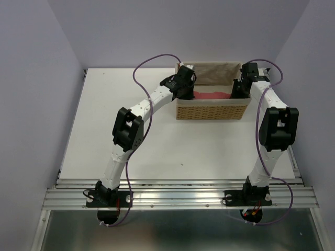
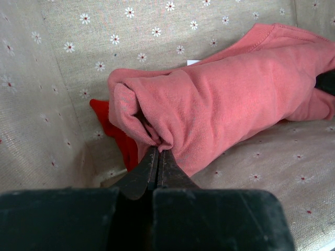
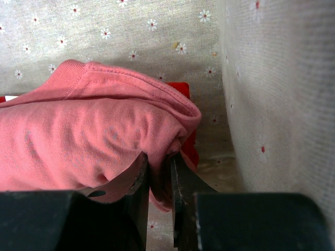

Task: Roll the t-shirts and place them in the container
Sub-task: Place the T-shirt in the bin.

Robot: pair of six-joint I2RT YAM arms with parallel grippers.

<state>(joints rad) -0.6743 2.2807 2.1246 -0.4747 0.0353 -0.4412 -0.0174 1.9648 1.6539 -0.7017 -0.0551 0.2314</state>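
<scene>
A salmon-red t-shirt (image 1: 212, 94) lies rolled into a thick log inside the wicker basket (image 1: 212, 111). In the left wrist view the t-shirt (image 2: 225, 99) stretches off to the right, and my left gripper (image 2: 158, 150) is shut on a pinched fold at its near end. In the right wrist view my right gripper (image 3: 159, 158) is shut on a bunch of cloth at the other end of the t-shirt (image 3: 89, 136). From above, the left gripper (image 1: 187, 86) and the right gripper (image 1: 239, 88) both reach down into the basket, one at each end of the roll.
A brighter red cloth (image 2: 112, 130) peeks out under the roll, also seen as a red cloth (image 3: 182, 90) behind it. The basket's flowered liner (image 2: 157, 42) walls stand close on both sides. The basket sits at the back of a white table (image 1: 209, 151).
</scene>
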